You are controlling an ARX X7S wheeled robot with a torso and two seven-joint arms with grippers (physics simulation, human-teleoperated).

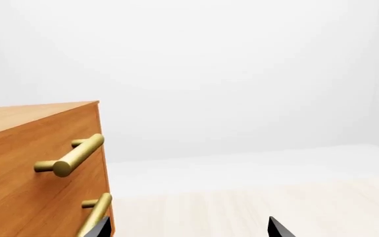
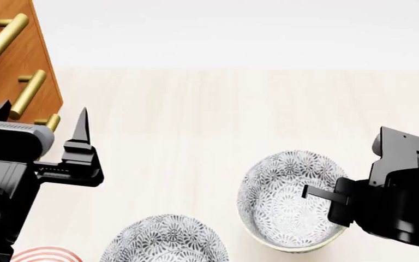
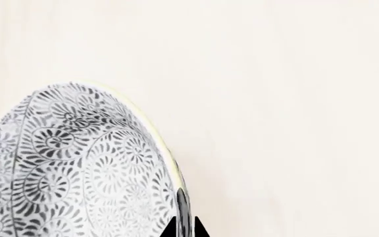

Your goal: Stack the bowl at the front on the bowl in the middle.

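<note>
My right gripper (image 3: 184, 228) is shut on the rim of a grey flower-patterned bowl (image 3: 71, 168), with one finger inside the wall and one outside. In the head view this bowl (image 2: 286, 199) is at the right, its cream underside showing, held by the right gripper (image 2: 315, 192). It seems raised off the pale table. A second grey patterned bowl (image 2: 166, 240) sits at the bottom middle, apart from it. My left gripper (image 2: 41, 121) is open and holds nothing, well left of both bowls. In the left wrist view its fingertips (image 1: 278, 229) frame only bare table.
A wooden drawer cabinet (image 2: 6, 60) with brass handles (image 1: 71, 158) stands at the far left, close to my left gripper. A red-striped bowl (image 2: 42, 255) peeks in at the bottom left corner. The pale wooden table (image 2: 195, 120) stretches ahead.
</note>
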